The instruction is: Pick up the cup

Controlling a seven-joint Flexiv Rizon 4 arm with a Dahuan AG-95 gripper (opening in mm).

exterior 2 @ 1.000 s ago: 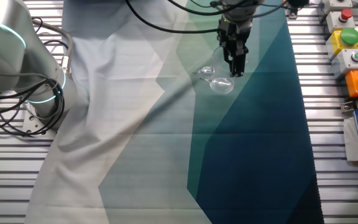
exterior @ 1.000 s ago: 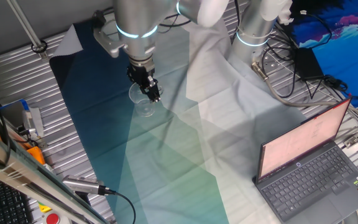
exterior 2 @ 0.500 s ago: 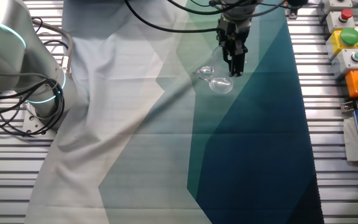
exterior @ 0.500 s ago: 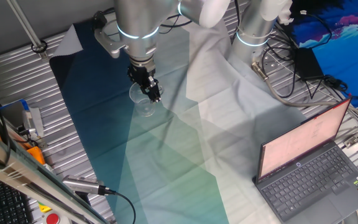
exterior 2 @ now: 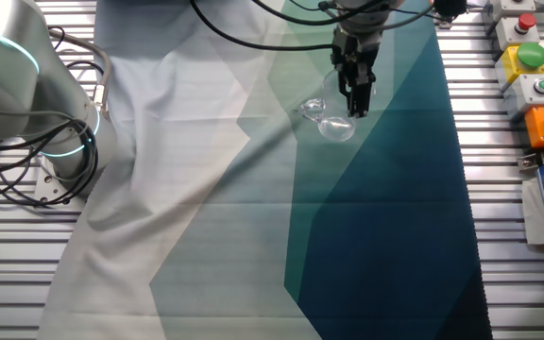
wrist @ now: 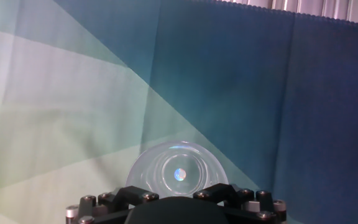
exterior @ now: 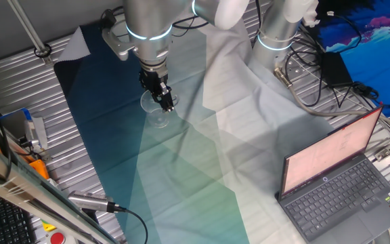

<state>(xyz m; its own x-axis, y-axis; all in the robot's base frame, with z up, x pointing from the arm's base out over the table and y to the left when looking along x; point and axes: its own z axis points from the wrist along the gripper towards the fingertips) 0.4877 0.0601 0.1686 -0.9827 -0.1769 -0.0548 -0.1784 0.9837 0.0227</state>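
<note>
Hand view looks straight down into the cup (wrist: 175, 173), whose round clear rim sits just ahead of the pincer's (wrist: 176, 200) dark body at the bottom edge, standing upright on the cloth (wrist: 229, 93) where the pale green band meets the dark teal one. One fixed view has the cup (exterior: 156, 112) on the cloth-covered surface (exterior: 19, 74) directly below and slightly left of the black pincer (exterior: 167, 104), the fingertips well above the rim and overlapping its right side. The other fixed view puts the pincer (exterior 2: 357, 106) at the upper right edge of the cup (exterior 2: 329, 121). The fingers stand wide apart; whether they are clamped on the cup's wall I cannot tell. An open laptop (exterior: 337, 179) sits well apart.
</note>
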